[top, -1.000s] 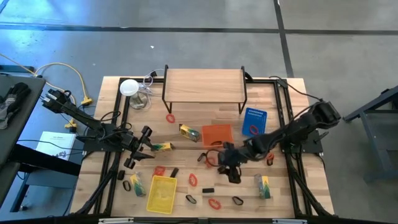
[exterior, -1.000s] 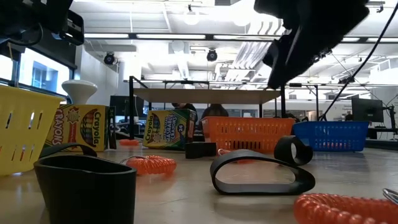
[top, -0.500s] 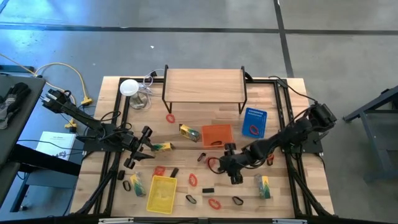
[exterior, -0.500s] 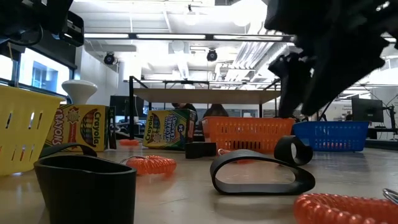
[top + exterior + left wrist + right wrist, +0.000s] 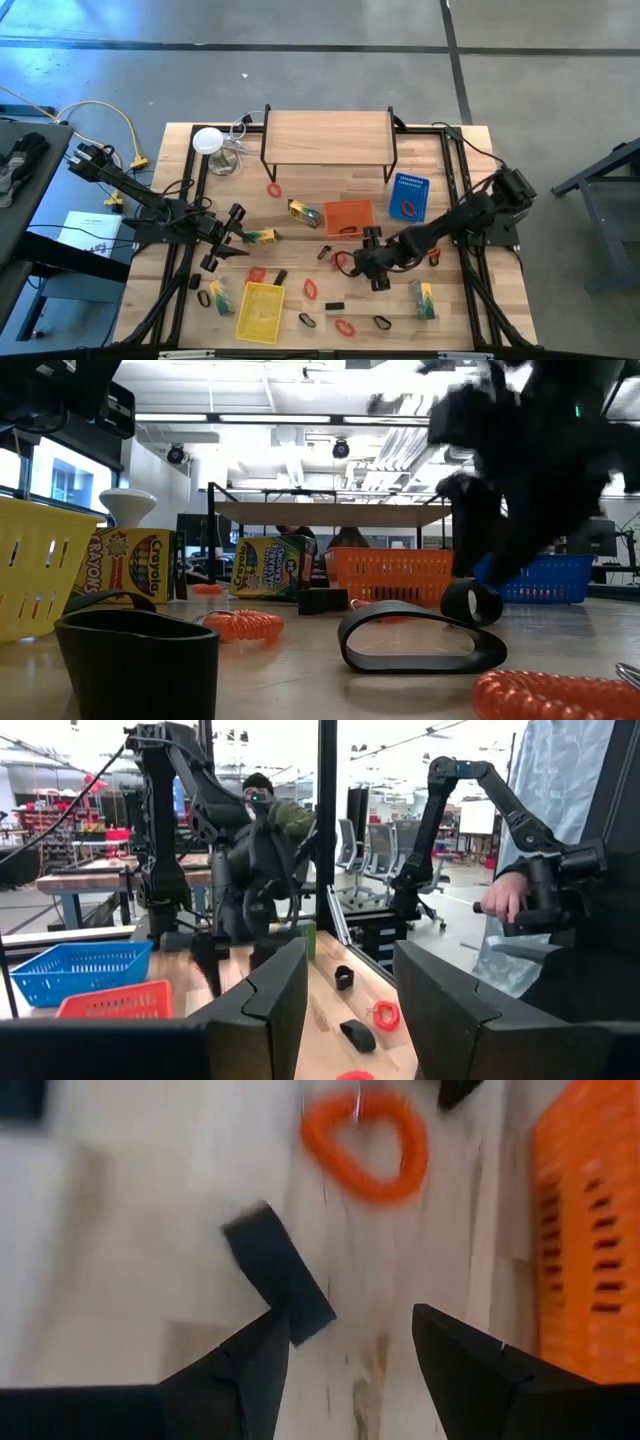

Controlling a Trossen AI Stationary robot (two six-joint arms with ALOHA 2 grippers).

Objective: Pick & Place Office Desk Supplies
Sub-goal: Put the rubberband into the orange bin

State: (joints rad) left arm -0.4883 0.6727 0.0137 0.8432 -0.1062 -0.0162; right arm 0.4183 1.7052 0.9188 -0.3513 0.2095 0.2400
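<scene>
On the wooden table (image 5: 300,205), right gripper (image 5: 372,262) hung low at centre, fingers parted and empty, above a red coiled band (image 5: 366,1142) and a black clip (image 5: 279,1273), at five o'clock from the orange basket (image 5: 349,216). Left gripper (image 5: 222,240), fingers apart, nothing held, sat at nine o'clock, beside a crayon pack (image 5: 262,236). Further bands, clips and packs lay around the yellow basket (image 5: 260,310) at seven o'clock; blue basket (image 5: 408,195) at two o'clock.

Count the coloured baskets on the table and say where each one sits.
3. The yellow basket sits near the front left, the orange basket at the centre before the wooden shelf, and the blue basket to its right. None seems hidden.
</scene>
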